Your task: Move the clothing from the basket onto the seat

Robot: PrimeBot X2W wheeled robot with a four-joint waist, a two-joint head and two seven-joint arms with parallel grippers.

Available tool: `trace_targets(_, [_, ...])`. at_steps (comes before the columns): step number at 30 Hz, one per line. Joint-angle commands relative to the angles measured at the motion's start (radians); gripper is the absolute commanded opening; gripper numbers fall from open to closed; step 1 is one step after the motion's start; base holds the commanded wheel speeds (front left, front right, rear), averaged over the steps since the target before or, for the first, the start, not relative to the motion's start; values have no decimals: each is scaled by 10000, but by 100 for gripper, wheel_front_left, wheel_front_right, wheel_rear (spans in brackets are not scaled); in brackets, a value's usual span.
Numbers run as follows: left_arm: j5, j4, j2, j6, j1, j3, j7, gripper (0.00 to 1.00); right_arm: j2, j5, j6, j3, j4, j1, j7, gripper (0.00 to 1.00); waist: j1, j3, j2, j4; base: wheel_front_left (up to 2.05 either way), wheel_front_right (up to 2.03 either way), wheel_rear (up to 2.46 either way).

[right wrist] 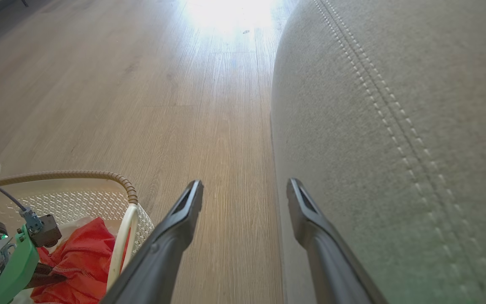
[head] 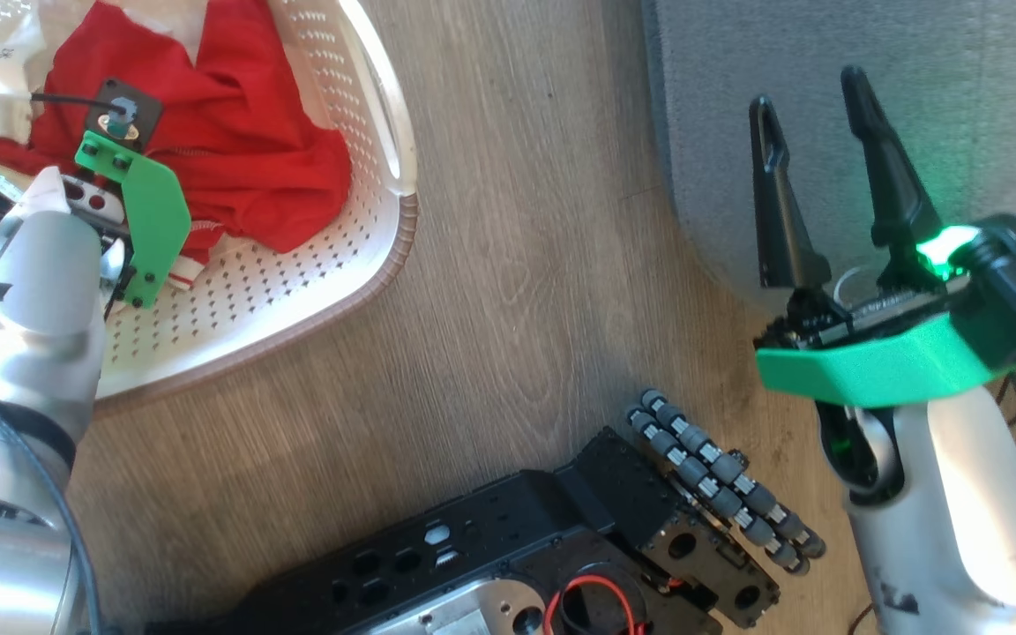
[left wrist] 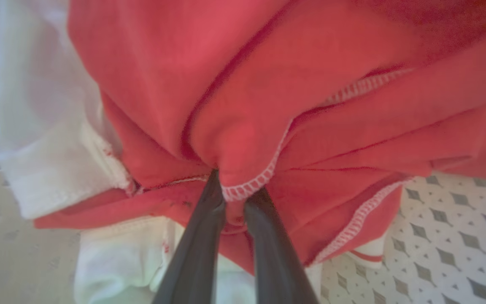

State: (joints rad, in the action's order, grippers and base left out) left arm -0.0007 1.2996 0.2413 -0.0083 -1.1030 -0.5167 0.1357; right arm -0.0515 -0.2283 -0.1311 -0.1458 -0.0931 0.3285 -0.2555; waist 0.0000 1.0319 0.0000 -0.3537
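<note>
**Head view.** The basket (head: 367, 229) stands on the wood floor (head: 517, 265) at upper left. The clothing (head: 243, 132), a rumpled red heap with white trim, lies inside it. The left arm reaches down into the basket, and its green bracket (head: 151, 216) sits over the heap and hides the fingers. The seat (head: 984, 106) fills the upper right, well apart from the basket, with bare floor between them. The right gripper (head: 810, 93) hangs above the near edge of the seat. Its two dark fingers are spread wide and nothing is between them. The robot's black base (head: 517, 547) shows at the bottom.

**Left wrist view.** The left gripper (left wrist: 236, 185) is closed down to a narrow gap on a fold of the red clothing. A white-stitched hem is pinched between the fingers (left wrist: 196, 253). A white sleeve (left wrist: 44, 126) lies to the left of the red fabric. The perforated basket floor shows at lower right, under the garments.

**Right wrist view.** The right gripper's fingers stand fully apart and empty. One lies over the floor and the other against the curved, stitched side of the seat. At lower left are the basket's braided rim, the red clothing inside it and the left arm's green bracket.
</note>
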Motion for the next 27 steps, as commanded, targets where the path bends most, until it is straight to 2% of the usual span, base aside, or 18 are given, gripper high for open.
trace_targets(1, [-158,-89,172,82,328,198,-226,0,12,-22,4,-199,-213,-132,-63,100,0,-115,0,-47,0,0,0])
trace_targets(8, [-627,-89,353,313,505,523,-1123,0,12,-141,4,-440,-9,476,-63,100,0,-730,0,-254,0,0,0])
trace_targets(13, [-934,-88,-99,304,1029,617,-1913,0,12,137,4,-351,233,467,-63,100,0,-1884,0,221,0,0,0])
trace_targets(17, [-1239,-88,-666,99,1511,699,-2422,0,12,486,4,-103,384,183,-63,100,0,-2916,0,806,0,0,0])
trace_targets(25, [-1384,-88,-1167,-52,2495,522,-3542,0,12,809,4,-148,780,-341,-63,100,0,-4970,0,1426,0,0,0])
trace_targets(27, [-1408,-95,-1216,-63,2604,511,-3651,0,12,839,4,-169,821,-404,-63,100,0,-5206,0,1494,0,0,0])
